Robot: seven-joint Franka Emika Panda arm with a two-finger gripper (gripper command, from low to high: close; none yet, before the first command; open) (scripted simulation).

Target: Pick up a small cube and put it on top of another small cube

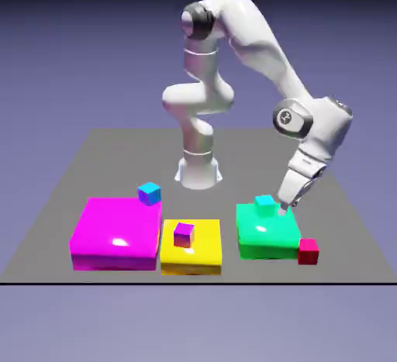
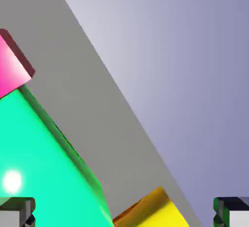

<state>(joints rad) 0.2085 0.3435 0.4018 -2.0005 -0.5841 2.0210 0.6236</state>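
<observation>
a white robot arm (image 1: 256,39) rises from its base near the middle of the table's far edge and bends over toward the exterior view's right, its end effector (image 1: 284,208) pointing down and tilted above the far right part of a glossy green flat block (image 1: 267,232). the end effector is wide open, with nothing held between its grey fingertips (image 2: 17,212), which stand well apart in the hand view.

the task's small crimson-red cube (image 1: 308,253) rests on the dark grey table (image 1: 233,143), toward the near right corner, right beside the green block's near right corner (whether the two touch is hard to tell). in the hand view it looks pink where the light catches it, and it is cut off by the picture's left edge.

a small light teal cube (image 1: 265,205) sits on the green block by its far edge, close to the end effector. left of the green block, a glossy yellow flat block (image 1: 191,256) lies toward the table's near edge, with a small purple cube (image 1: 184,235) on top. further left, a large magenta flat block (image 1: 116,229) lies toward the near left corner, and a small bright blue cube (image 1: 150,194) shows at its far right corner, though whether it rests on the block is unclear.
</observation>
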